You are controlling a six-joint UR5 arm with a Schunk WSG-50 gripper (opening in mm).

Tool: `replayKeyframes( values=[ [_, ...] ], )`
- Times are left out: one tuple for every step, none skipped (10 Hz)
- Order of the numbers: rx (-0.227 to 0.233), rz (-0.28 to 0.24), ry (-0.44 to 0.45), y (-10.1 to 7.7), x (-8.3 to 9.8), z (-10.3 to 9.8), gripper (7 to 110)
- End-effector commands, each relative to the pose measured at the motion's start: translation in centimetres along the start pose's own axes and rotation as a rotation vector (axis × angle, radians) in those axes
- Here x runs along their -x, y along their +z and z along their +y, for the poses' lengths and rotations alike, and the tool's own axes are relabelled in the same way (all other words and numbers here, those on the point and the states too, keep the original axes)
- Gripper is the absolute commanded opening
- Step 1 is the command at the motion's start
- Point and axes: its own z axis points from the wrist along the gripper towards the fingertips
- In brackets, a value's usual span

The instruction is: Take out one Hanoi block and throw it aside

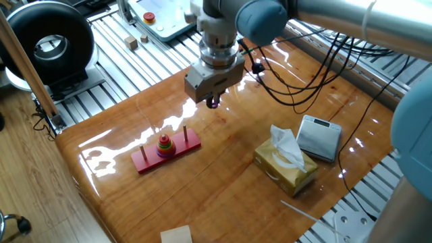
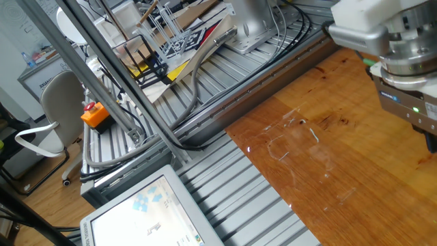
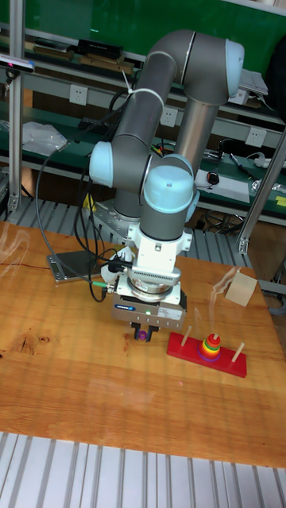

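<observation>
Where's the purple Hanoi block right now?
The purple Hanoi block is pinched in the gripper just above the table, away from the red peg base, which lies on the side opposite the tissue box.

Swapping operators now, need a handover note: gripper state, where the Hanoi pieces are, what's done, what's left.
Gripper: shut on the purple Hanoi block, held between the fingers above the table, away from the base.
Red three-peg base: on the table, with the remaining rings stacked on the middle peg.
Tissue box and grey scale sit on the table beyond, untouched.
Done: one block taken off the stack.
Left: release it aside, clear of the base.
</observation>
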Motion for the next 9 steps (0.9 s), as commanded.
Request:
replayKeyframes(
  values=[
    [0.007,0.005,0.009,0.2,-0.1,0.0,7],
    [0.002,0.008,0.006,0.1,-0.1,-0.1,7],
    [0.0,0.009,0.004,0.1,-0.2,-0.2,7],
    [-0.009,0.011,0.001,0.1,-0.2,-0.4,7],
    [-0.027,0.019,-0.003,0.1,-0.4,-0.9,7],
    [-0.051,0.027,-0.008,0.1,-0.6,-1.5,7],
    [-0.075,0.037,-0.014,0.1,-0.8,-2.1,7],
    [-0.081,0.05,-0.014,0.0,-1.2,-2.2,7],
    [-0.098,0.063,-0.019,0.0,-1.5,-2.6,7]
  ],
)
